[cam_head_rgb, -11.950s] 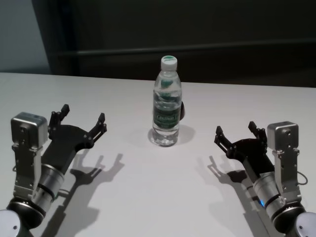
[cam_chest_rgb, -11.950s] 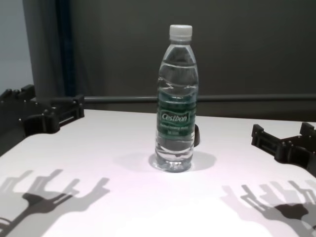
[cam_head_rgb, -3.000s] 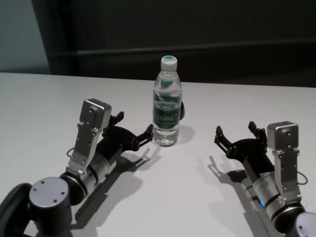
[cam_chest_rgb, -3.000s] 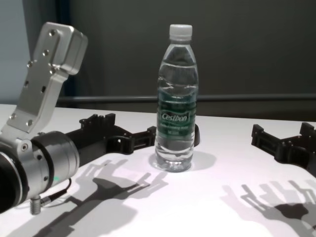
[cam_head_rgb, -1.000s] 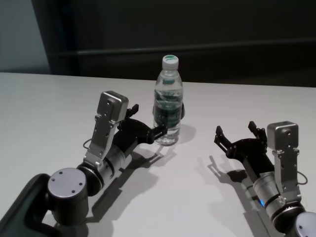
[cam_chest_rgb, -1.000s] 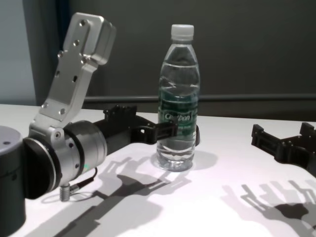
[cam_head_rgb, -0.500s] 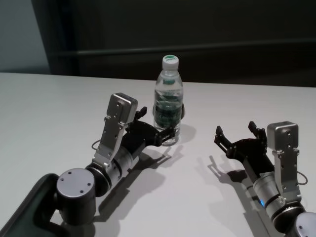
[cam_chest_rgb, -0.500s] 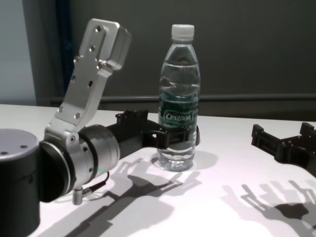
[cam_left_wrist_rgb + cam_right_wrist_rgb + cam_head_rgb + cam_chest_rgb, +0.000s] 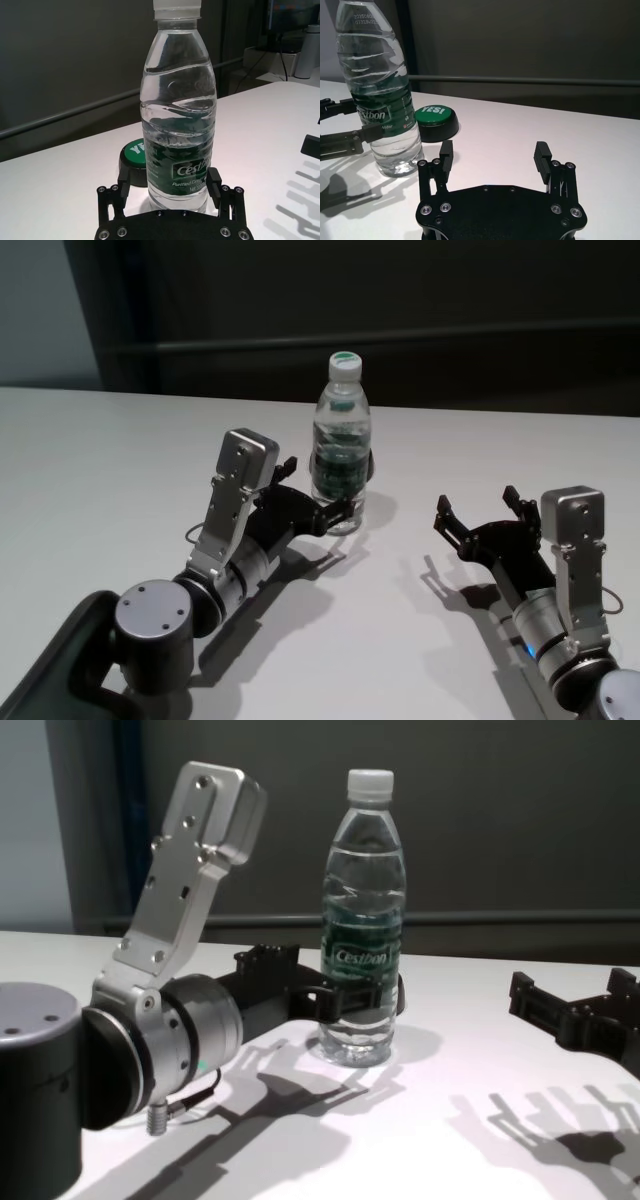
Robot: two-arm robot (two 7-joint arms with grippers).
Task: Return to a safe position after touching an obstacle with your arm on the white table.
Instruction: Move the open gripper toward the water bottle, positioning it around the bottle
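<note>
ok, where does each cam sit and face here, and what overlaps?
Head: high, looking down at the white table; both arms.
Chest: low, level with the clear plastic water bottle with green label; left end effector at it.
Left wrist: faces the bottle between open fingers.
Right wrist: open right end effector, green button.
All share the bottle.

A round green push-button [image 9: 436, 120] on a black base, marked "YES!", is sitting upright before a dark wall [image 9: 400, 300].
</note>
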